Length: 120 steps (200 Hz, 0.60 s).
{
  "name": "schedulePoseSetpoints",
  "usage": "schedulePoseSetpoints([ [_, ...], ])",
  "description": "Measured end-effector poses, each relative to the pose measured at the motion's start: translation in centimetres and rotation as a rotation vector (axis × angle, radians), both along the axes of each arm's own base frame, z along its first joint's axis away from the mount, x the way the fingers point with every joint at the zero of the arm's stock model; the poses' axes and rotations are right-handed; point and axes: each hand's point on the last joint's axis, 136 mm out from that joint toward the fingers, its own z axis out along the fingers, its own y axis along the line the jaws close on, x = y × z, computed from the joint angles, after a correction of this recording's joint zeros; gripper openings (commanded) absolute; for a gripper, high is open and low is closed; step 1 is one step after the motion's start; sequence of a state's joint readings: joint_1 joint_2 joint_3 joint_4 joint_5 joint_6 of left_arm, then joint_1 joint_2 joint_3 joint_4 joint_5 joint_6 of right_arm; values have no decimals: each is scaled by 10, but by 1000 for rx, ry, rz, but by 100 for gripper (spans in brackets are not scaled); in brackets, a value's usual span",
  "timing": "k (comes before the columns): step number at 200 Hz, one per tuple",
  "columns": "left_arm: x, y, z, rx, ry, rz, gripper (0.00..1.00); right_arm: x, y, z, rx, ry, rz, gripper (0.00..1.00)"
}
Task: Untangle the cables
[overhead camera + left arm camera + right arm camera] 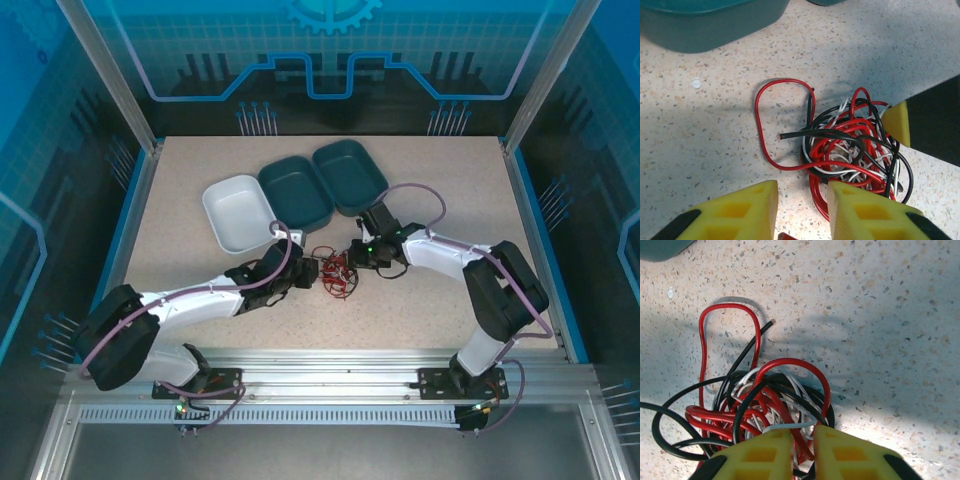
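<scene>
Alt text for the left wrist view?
A tangled knot of red, black and white cables lies on the speckled table just beyond the left claw, its yellow fingers apart. One red loop strays left; a teal tray sits at top.

White tray, teal tray, second teal tray side by side on speckled table.

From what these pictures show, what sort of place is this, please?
Probably a robot test cell in a lab: metal frame rails enclose a speckled table, blue printed panels wall it in, and two bolted-down robot arms meet over tangled cables.
</scene>
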<state>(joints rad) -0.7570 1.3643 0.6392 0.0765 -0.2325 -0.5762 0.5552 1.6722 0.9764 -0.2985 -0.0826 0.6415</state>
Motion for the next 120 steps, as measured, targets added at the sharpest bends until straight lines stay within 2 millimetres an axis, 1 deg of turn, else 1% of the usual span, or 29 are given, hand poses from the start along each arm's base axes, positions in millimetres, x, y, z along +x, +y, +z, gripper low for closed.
schedulePoseSetpoints([
  [28,-1,3,-4,15,13,11,11,1,-6,0,-24,-7,-13,6],
  [54,-1,6,-6,42,22,14,0,4,-16,11,-44,-32,-41,5],
  [92,5,10,2,77,8,40,0,2,-31,35,-78,-85,-72,6],
  [120,4,21,9,117,-10,58,0,-3,-45,47,-124,-108,-92,7],
])
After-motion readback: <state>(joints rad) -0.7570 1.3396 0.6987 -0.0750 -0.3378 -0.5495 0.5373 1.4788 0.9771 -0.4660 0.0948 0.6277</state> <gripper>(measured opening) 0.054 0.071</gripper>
